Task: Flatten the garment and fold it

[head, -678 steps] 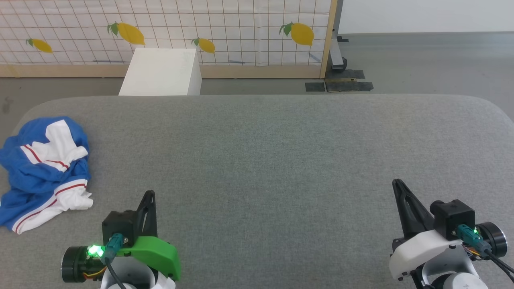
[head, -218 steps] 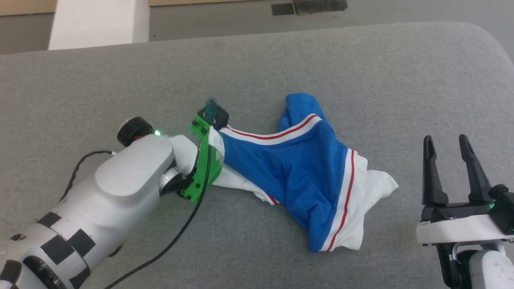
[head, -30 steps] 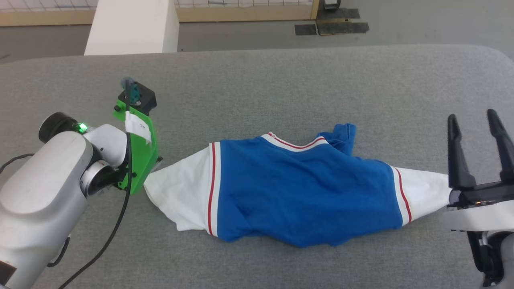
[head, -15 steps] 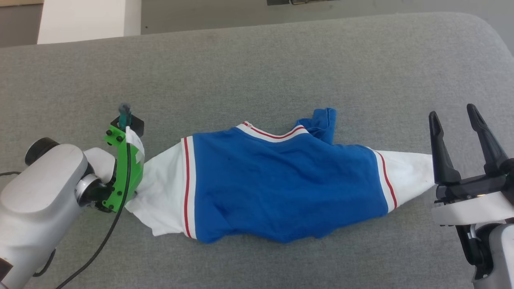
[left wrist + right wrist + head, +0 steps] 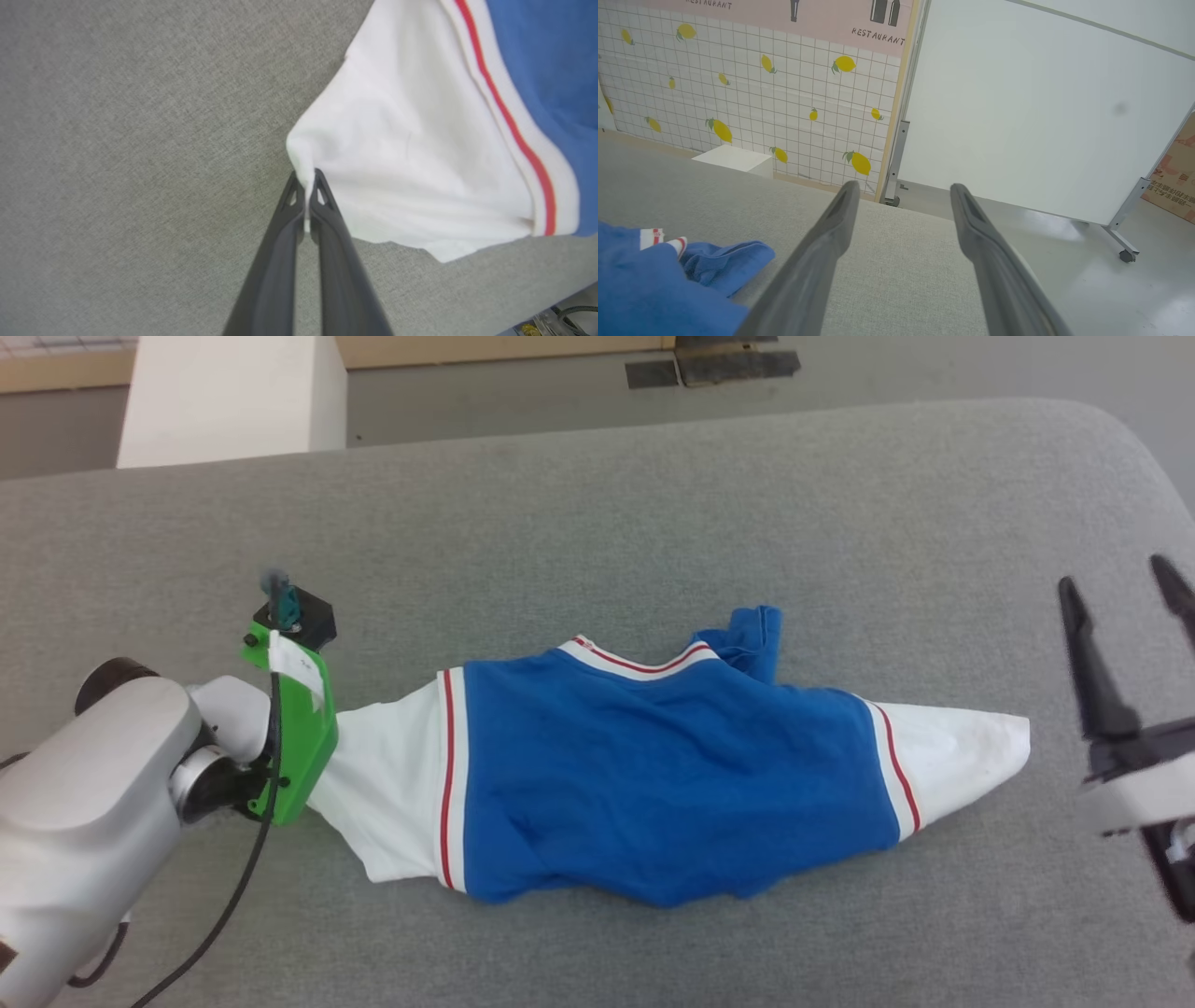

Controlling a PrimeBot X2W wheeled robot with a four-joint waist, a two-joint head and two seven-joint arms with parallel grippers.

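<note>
The garment (image 5: 672, 784), a blue T-shirt with white sleeves and red stripes, lies stretched left to right on the grey padded table (image 5: 597, 523). Its collar faces the far side, with a blue fold bunched beside it. In the left wrist view my left gripper (image 5: 306, 179) is shut on the edge of the white left sleeve (image 5: 411, 177), pinching a small ridge of cloth. In the head view the green wrist mount (image 5: 294, 747) hides those fingers. My right gripper (image 5: 1116, 574) stands open, a short way right of the right sleeve tip (image 5: 990, 737), with nothing between its fingers (image 5: 831, 233).
A white box (image 5: 233, 392) stands on the floor beyond the table's far left edge. Dark floor plates (image 5: 714, 364) lie further right. The table's rounded right corner (image 5: 1120, 439) is near my right gripper. A lemon-print partition (image 5: 752, 93) and a white panel (image 5: 1041, 116) stand behind.
My left gripper has shut on the left sleeve's edge. The right gripper now stands further right of the right sleeve tip. The head camera has shifted slightly.
</note>
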